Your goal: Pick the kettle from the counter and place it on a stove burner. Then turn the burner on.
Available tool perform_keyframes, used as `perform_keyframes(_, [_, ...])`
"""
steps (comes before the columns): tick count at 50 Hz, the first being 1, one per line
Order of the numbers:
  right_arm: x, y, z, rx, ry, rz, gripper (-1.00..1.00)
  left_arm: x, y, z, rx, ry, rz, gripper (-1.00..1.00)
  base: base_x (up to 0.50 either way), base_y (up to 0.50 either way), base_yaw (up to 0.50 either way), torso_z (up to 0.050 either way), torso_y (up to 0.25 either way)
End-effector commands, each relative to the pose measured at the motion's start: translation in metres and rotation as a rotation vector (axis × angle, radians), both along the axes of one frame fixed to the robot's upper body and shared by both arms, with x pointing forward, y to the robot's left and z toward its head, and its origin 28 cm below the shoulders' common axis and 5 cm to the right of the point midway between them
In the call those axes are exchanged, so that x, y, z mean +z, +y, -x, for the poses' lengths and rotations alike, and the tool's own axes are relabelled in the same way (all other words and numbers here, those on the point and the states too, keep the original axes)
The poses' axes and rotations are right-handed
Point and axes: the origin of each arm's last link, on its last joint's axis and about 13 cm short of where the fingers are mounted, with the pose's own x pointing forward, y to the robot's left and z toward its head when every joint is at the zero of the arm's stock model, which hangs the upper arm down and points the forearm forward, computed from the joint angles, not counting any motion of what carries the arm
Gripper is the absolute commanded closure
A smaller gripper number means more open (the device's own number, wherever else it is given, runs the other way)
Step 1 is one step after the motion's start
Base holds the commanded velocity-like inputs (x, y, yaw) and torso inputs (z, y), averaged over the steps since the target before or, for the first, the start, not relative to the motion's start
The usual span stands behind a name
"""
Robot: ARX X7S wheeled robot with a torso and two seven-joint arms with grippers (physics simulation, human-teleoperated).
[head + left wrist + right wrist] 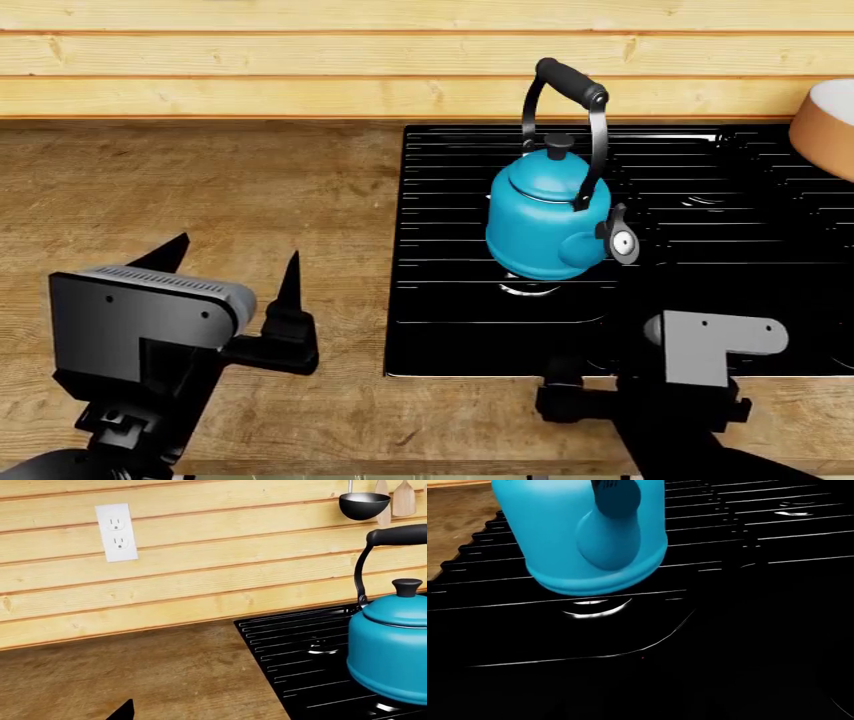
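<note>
Since the left wrist view shows the kettle (390, 647) already standing on the ridged grates of the stove burner (300, 652), lid on and contents hidden, placing looks done and the knob-turning step is in hand. From the head view, the left gripper (230, 268) hovers over the counter (200, 190) with fingers spread wide and empty, while the right gripper's fingers cannot be made out. Close behind the kettle, the right wrist view shows no knob, so the next move calls for finding one.
</note>
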Motion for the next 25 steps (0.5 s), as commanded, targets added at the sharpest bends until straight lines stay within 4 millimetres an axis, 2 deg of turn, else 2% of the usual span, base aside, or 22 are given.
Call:
perform_keyframes(1, [-0.0075,-0.0018,0.0,0.014,0.023,-0.019,-1.0,-0.0011,-0.0004,-0.0005,-0.001,0.001,0.002,-1.0,0.0,0.0,0.0,0.0,0.0])
perform_keyframes(6, [-0.0088,-0.0033,-0.0006,0.003,0.024,-0.015,-1.0,-0.0008,-0.0005,-0.0009,-0.001,0.003,0.002,-1.0,0.0,0.0,0.0,0.0,0.0])
perform_keyframes(7, [-0.0087,-0.0033,-0.0005,0.002,0.022,-0.011,1.0,0.0,-0.0006,-0.0009,-0.002,0.002,0.001,-1.0,0.0,0.0,0.0,0.0,0.0])
perform_keyframes(25, [-0.0123,-0.0033,-0.0007,0.012,0.021,0.005,1.0,-0.0022,-0.0004,-0.0011,-0.001,0.004,0.006,-1.0,0.0,0.0,0.0,0.0,0.0])
